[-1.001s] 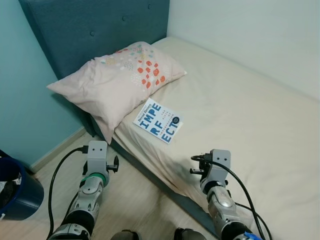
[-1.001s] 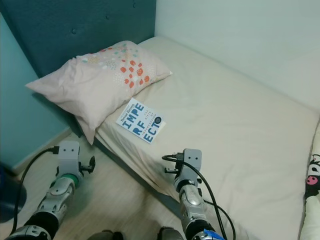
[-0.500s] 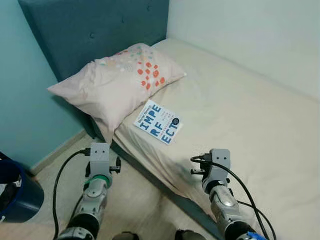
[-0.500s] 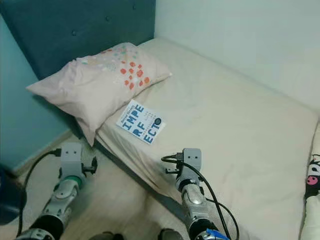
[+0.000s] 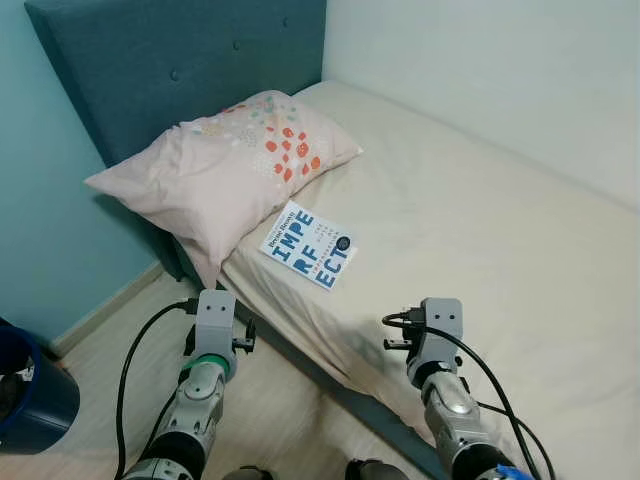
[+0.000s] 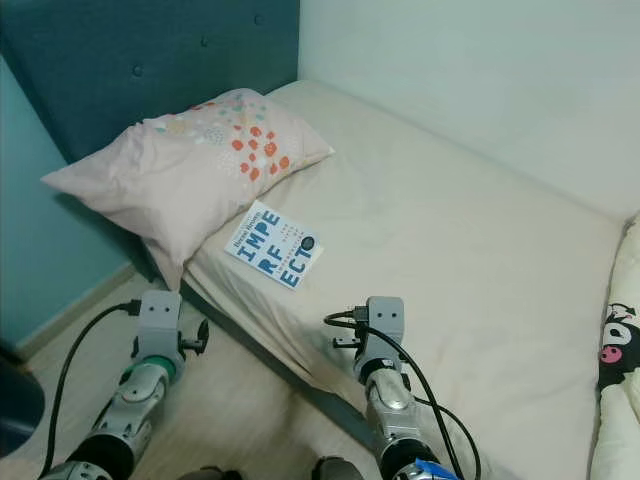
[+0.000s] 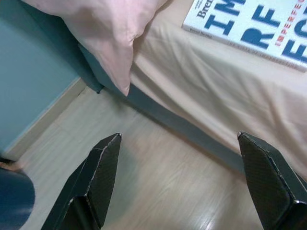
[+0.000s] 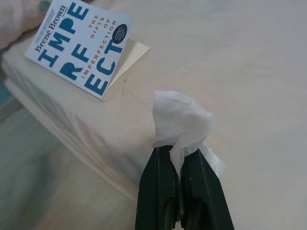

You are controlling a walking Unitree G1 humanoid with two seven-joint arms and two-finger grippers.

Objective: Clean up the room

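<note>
R gripper [image 8: 178, 160] pinches crumpled white tissue [image 8: 181, 120] nr book [image 8: 79, 45]; L gripper [image 7: 180, 177] open.

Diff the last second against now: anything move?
Left arm swung inward toward the bed edge; the camera also shifted slightly. Book and pillow lie as before on the bed. Right gripper still shut on the tissue; left gripper open.

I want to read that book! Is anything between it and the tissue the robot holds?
No. In the right wrist view, only bare bed sheet lies between the book and the tissue in the right end effector.
</note>
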